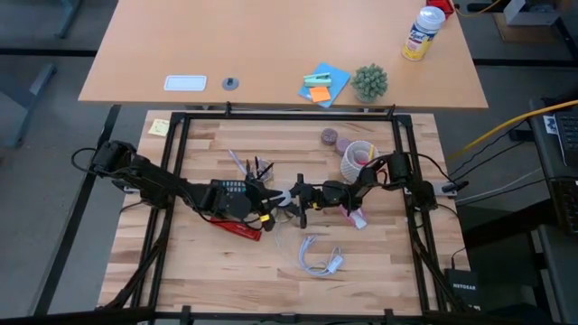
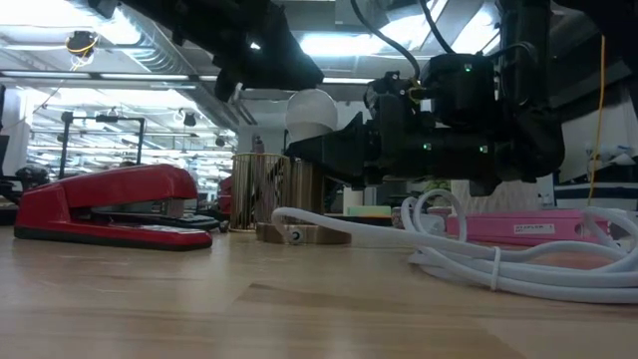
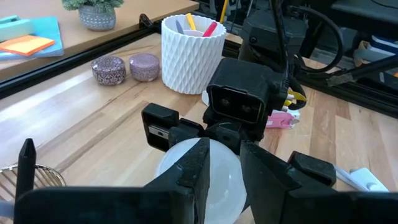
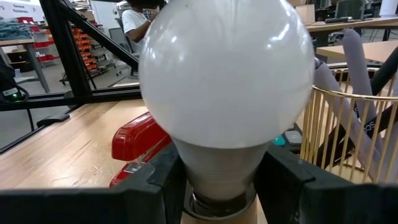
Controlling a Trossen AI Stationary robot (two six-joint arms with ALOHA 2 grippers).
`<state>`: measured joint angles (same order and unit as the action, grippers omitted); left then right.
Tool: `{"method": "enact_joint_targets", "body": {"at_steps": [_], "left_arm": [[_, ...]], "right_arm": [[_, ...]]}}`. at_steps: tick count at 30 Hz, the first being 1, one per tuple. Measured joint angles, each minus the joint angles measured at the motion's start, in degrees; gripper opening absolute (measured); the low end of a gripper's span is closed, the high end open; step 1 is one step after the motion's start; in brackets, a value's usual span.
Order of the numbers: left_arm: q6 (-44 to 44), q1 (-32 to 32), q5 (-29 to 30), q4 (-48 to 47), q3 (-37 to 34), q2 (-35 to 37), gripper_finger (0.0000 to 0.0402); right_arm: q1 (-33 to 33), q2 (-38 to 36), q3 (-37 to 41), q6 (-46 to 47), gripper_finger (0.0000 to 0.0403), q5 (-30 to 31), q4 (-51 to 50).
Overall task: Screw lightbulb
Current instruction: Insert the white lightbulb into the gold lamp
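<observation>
The lightbulb (image 1: 283, 196) (image 2: 312, 112) is frosted white and stands upright above the table's middle, globe up. It fills the right wrist view (image 4: 227, 74). My right gripper (image 1: 293, 195) (image 4: 221, 180) comes from the table's right and is shut on it. My left gripper (image 1: 271, 199) (image 3: 224, 149) comes from the left and slants down over the globe (image 3: 224, 177). Its fingers are a narrow gap apart, in front of the globe rather than around it. I cannot tell whether they touch the globe. My right gripper pinches the bulb's tapered neck (image 4: 217, 165) just below the globe, between its two fingers (image 4: 165, 180). The fingers come level from the table's right. The bulb stands upright and clear of the table, its silvery screw end (image 4: 217, 204) below the fingers.
A red stapler (image 1: 237, 227) (image 2: 110, 204) and a calculator (image 1: 233, 190) lie under the left arm. A gold wire pen basket (image 2: 269, 184) stands behind the bulb. A white looped cable (image 1: 318, 257) lies near the front, and a white ribbed cup (image 3: 191, 53) and two small tins (image 3: 127, 67) stand at the right rear.
</observation>
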<state>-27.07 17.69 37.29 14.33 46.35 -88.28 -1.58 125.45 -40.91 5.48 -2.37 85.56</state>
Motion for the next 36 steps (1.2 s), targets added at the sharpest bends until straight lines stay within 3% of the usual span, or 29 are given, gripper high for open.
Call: {"method": "enact_joint_targets", "body": {"at_steps": [7,19,36], "left_arm": [[-0.15,0.0,-0.21,-0.04,-0.06,-0.06,0.0082],[-0.07,0.42,-1.05,-0.31,-0.13,-0.1,0.0082],[-0.17,0.37,0.18,-0.46,-0.15,-0.15,0.0081]], "right_arm": [[0.0,-0.02,0.0,0.02,0.0165,0.07,-0.1],[0.13,0.0,0.08,0.34,0.0252,-0.24,0.45],[0.13,-1.02,1.23,0.26,0.0253,-4.7,1.15]]}}
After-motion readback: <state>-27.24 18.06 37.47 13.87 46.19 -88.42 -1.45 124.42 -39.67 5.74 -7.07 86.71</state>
